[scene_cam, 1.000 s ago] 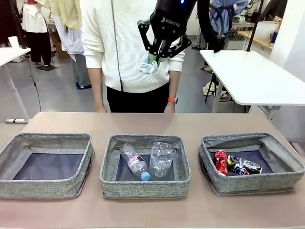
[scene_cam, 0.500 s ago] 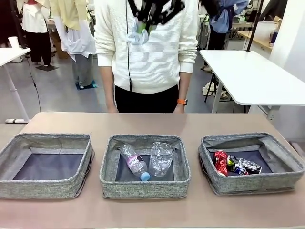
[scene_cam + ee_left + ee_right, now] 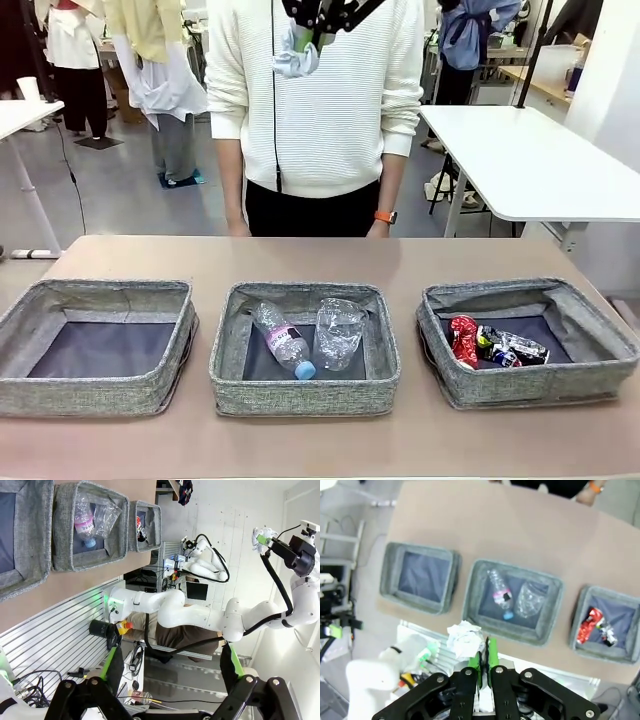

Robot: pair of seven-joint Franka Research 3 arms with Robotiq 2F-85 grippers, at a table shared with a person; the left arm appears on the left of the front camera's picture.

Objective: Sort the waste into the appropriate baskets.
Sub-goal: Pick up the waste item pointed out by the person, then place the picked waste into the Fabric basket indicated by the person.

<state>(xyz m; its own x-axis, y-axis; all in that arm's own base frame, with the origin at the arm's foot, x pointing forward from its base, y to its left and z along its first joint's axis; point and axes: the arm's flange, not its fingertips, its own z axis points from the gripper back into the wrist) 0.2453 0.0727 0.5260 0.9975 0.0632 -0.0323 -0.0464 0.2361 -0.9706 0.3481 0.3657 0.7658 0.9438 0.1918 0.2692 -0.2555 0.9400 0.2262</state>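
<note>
Right claw [image 3: 318, 28] pinches the crumpled white paper ball [image 3: 296, 62] at top centre; only an edge looks caught, so it might slip before reaching the empty grey woven basket [image 3: 100, 345] lower left.

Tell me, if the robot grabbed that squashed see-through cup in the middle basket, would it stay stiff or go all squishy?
Probably squishy: the crumpled clear plastic cup already looks dented and creased, so its thin walls would likely buckle further under the jaws. It is likely very light, since it looks empty. It may also slip, as it lies on its side against the small clear blue-capped bottle in the middle grey woven basket.
</note>
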